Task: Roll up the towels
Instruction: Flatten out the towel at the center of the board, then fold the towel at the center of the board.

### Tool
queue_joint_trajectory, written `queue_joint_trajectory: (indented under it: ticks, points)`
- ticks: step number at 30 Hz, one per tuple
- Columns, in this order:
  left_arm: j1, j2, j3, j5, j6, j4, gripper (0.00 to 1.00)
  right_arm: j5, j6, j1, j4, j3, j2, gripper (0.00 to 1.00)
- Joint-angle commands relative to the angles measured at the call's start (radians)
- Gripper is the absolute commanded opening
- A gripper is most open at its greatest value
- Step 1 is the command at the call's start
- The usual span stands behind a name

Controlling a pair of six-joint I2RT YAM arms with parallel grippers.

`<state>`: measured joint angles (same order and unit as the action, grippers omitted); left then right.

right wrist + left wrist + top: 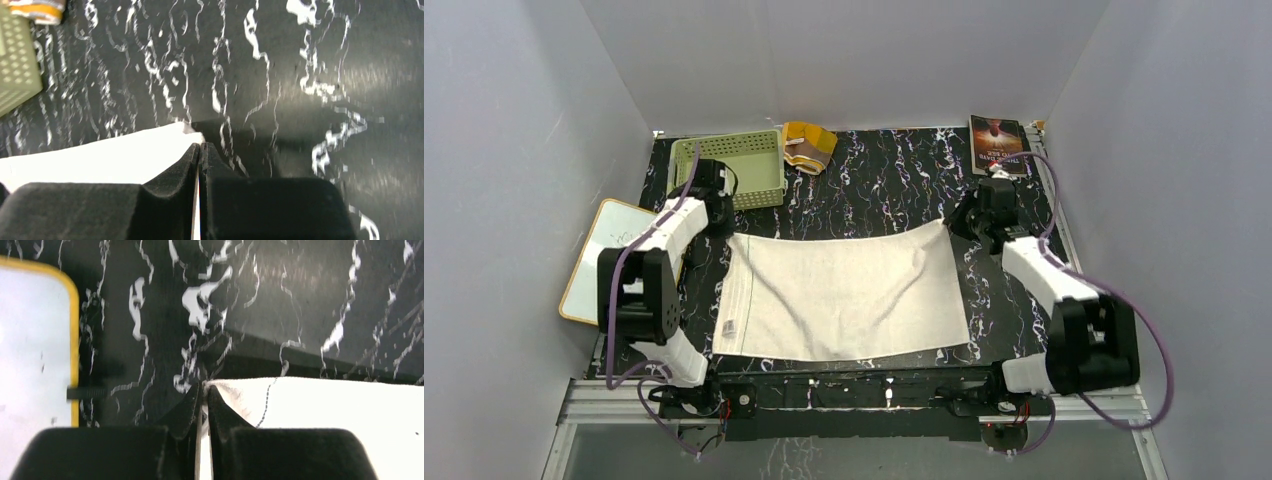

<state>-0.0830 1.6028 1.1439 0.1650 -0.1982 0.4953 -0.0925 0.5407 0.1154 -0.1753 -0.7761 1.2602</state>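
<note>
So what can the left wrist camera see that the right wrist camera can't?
Only the left wrist view shows the white board with its yellow edge. Only the right wrist view shows the green basket and a bit of the patterned towel. Both show the white towel on the black marbled table, with that arm's jaws pinched shut on a corner of it.

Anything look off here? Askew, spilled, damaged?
No spill or damage. The white board sits askew, seemingly overhanging the table at its left edge. The white towel lies slightly skewed, its far-right corner rumpled.
</note>
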Motion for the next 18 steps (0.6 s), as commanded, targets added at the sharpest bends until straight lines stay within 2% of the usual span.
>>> queue_joint_trajectory:
  ticks: [1,4,7,14,18]
  points:
    - [0.056,0.103,0.108,-0.06,0.069,-0.139,0.0,0.036,-0.034,-0.02,0.209,-0.163,0.178,0.0]
    - [0.096,0.219,0.218,-0.102,0.064,-0.101,0.0,0.041,-0.046,-0.028,0.23,-0.247,0.288,0.0]
    - [0.106,0.26,0.254,-0.112,0.067,-0.128,0.0,0.043,-0.052,-0.04,0.217,-0.307,0.356,0.0]
    - [0.136,0.195,0.198,-0.119,0.091,-0.26,0.0,0.091,-0.038,-0.068,0.227,-0.326,0.372,0.0]
    - [0.141,0.097,0.072,-0.143,0.114,-0.351,0.0,0.106,-0.023,-0.078,0.219,-0.298,0.344,0.0]
